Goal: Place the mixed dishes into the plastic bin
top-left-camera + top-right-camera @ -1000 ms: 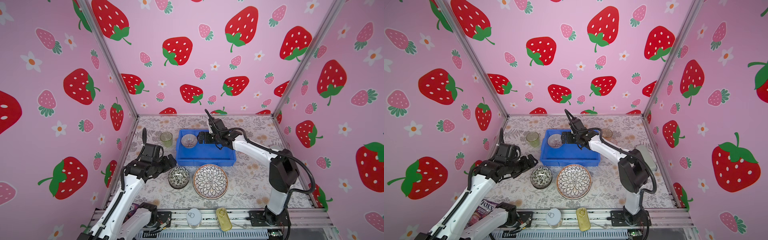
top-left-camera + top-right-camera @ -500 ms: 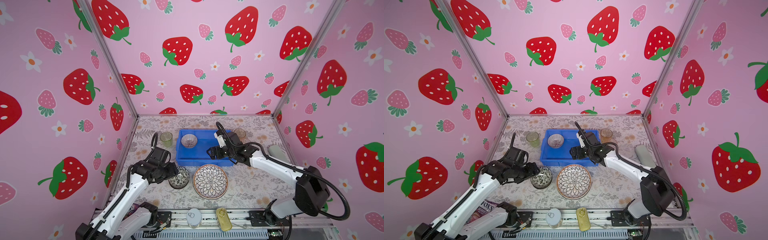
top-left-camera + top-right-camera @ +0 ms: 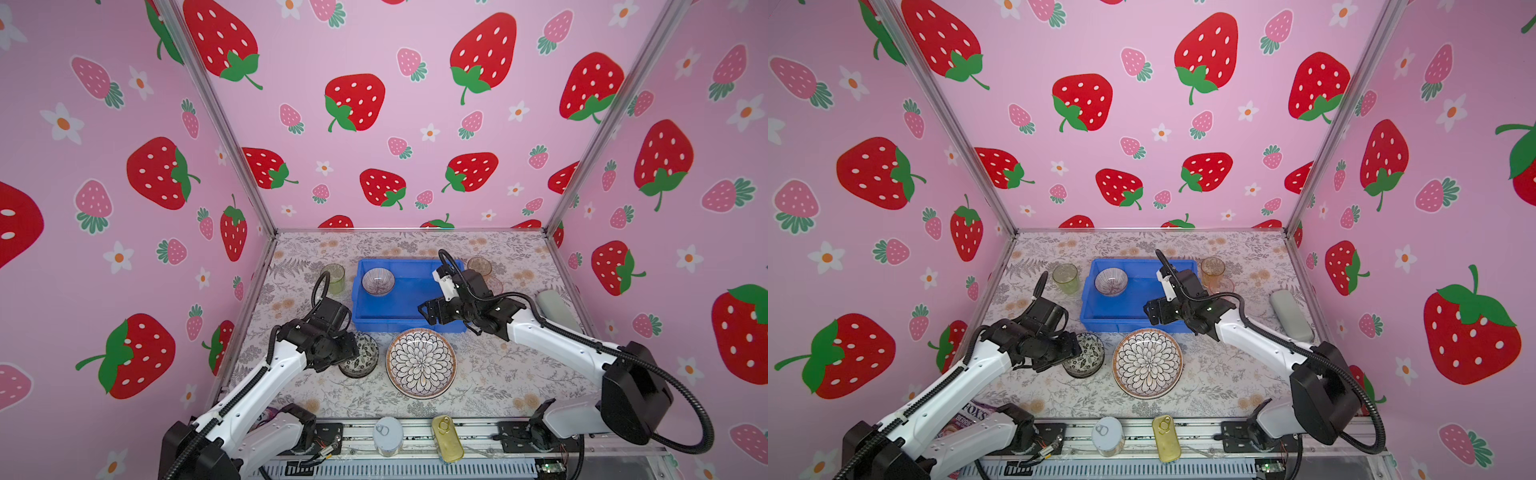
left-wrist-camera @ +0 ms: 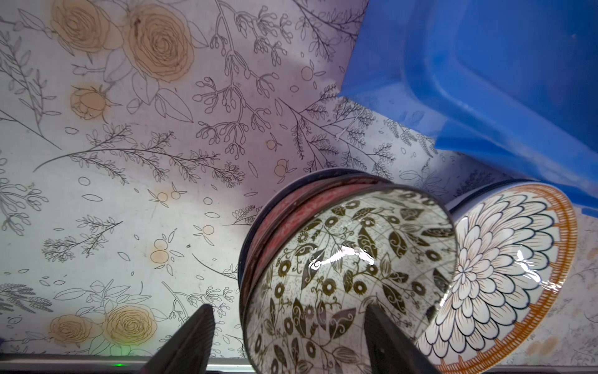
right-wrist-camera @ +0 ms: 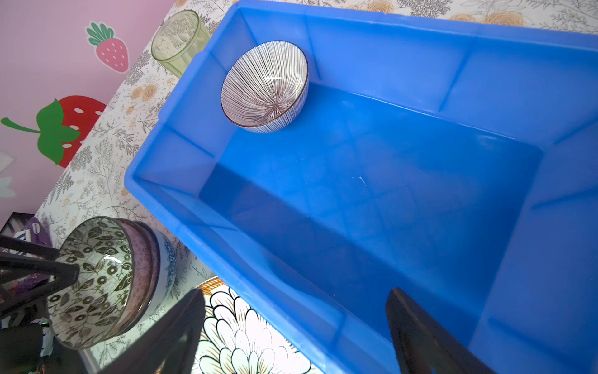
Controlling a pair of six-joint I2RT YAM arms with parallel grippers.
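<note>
Striped bowl upright inside bin, far left corner. Floral bowl outside bin, off its near left corner, nested on two more bowls. Plate flat on table, just in front of bin's near wall. Green tumbler just left of bin; amber tumbler beside its far right corner.

Left gripper at floral bowl, fingers apart: one inside bowl, one outside stack with gap showing, not clamped.

Right gripper over bin's near wall, right half; fingers wide apart, holding nothing.
</note>
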